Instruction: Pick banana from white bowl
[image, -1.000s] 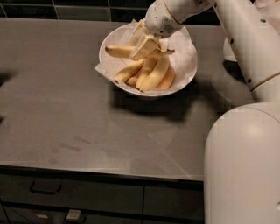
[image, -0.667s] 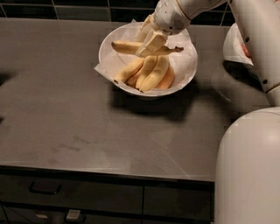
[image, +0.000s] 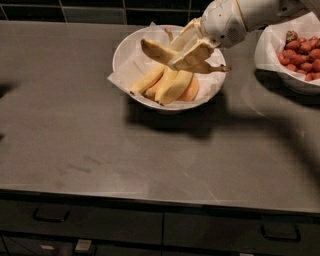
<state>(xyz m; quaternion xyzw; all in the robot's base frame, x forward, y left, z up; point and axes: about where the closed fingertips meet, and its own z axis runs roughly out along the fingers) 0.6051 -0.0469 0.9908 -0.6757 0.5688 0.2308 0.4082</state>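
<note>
Banana (image: 154, 51): in the air just above the white bowl (image: 121, 52).
Gripper (image: 187, 50): clamped on banana's middle.
Bowl: near back edge of desk (image: 100, 145), other bananas (image: 167, 85) inside.

— Where is the white bowl (image: 121, 54)?
— On the worktop (image: 100, 150), middle, towards the back. A second bowl (image: 275, 67) stands apart at its right.
— And the tool (image: 189, 49)?
— Over the white bowl's right half, clamped around the banana (image: 156, 51), which hangs crosswise above the other bananas (image: 167, 85) lying inside.
— Below?
— Drawers (image: 50, 215), under the front edge.
</note>
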